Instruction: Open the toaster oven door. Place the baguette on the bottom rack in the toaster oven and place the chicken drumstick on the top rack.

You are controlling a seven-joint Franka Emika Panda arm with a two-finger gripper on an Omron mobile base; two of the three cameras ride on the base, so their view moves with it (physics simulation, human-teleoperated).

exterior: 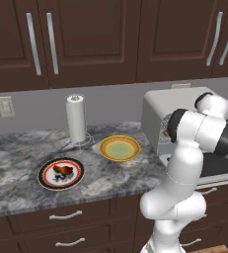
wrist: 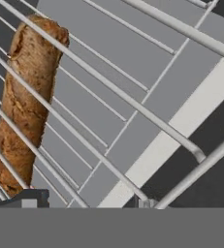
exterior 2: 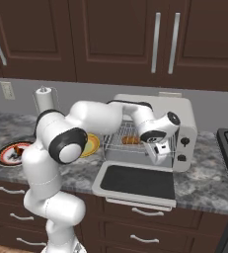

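Crusty baguette [wrist: 24, 101] under wire rack [wrist: 108, 87]

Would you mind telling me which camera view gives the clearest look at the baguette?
The hand view shows the baguette best: it is large, with its crust plain, lying on a wire rack. The right base view gives just a small brown piece inside the toaster oven, and in the left base view the arm covers it.

rough-crusted baguette [wrist: 24, 101], silver wire bottom rack [wrist: 108, 92]
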